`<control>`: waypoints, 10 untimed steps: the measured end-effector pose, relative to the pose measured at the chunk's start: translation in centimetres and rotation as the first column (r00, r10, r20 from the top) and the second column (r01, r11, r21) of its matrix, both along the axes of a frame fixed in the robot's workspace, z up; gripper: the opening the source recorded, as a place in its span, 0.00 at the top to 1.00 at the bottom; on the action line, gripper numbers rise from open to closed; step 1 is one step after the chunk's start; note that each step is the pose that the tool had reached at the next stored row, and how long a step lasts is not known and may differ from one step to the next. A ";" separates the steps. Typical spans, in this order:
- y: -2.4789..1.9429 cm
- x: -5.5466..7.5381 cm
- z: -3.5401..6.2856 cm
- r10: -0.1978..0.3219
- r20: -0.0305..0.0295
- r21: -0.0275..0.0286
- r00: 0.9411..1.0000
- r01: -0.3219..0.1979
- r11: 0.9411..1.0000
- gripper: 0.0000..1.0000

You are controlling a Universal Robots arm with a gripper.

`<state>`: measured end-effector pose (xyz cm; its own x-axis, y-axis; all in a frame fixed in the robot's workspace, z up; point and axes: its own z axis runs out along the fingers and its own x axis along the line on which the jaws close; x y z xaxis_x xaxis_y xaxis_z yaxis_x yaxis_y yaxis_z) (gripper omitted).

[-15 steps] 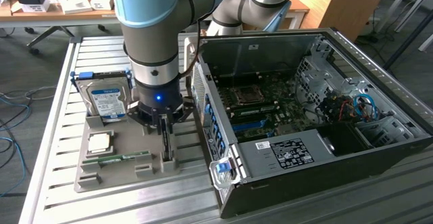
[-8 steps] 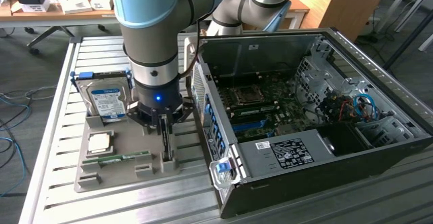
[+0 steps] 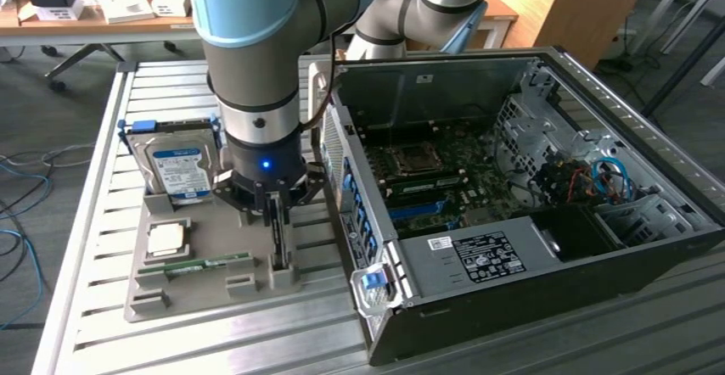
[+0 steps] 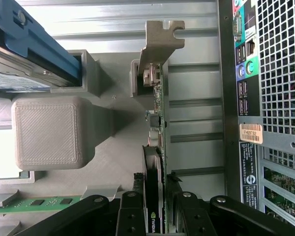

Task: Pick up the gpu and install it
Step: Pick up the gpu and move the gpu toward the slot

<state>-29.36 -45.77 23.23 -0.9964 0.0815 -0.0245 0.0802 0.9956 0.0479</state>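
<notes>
The gpu (image 3: pixel 278 243) stands on edge in a slot of the grey holder tray (image 3: pixel 204 294), just beside the open computer case (image 3: pixel 634 248). My gripper (image 3: pixel 275 209) reaches straight down onto its top edge. In the wrist view the gpu (image 4: pixel 157 123) appears edge-on, a thin dark card with its silver bracket (image 4: pixel 160 42) at the far end. My gripper (image 4: pixel 156 196) has one black finger on each side of the card, pressed against it. The card's lower edge still sits in the tray slot.
The tray also holds a silver hard drive (image 3: pixel 179 171) with a blue-white label, a square chip (image 3: pixel 168 239) and a green memory stick (image 3: pixel 210 265). The case's back panel (image 4: pixel 270 98) is close beside the card. Inside the case lies the motherboard (image 3: pixel 436 180). Everything rests on a slatted metal table (image 3: pixel 102 137).
</notes>
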 end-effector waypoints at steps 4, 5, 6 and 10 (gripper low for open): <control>-0.01 0.0 -0.03 0.002 0.000 0.000 1.000 -0.002 1.000 0.68; -0.01 0.0 -0.03 0.002 0.000 0.000 1.000 -0.002 1.000 0.68; -0.02 0.0 -0.03 0.003 0.000 0.000 1.000 -0.003 1.000 0.68; -0.03 -0.1 -0.03 0.003 0.000 0.000 1.000 -0.003 1.000 0.68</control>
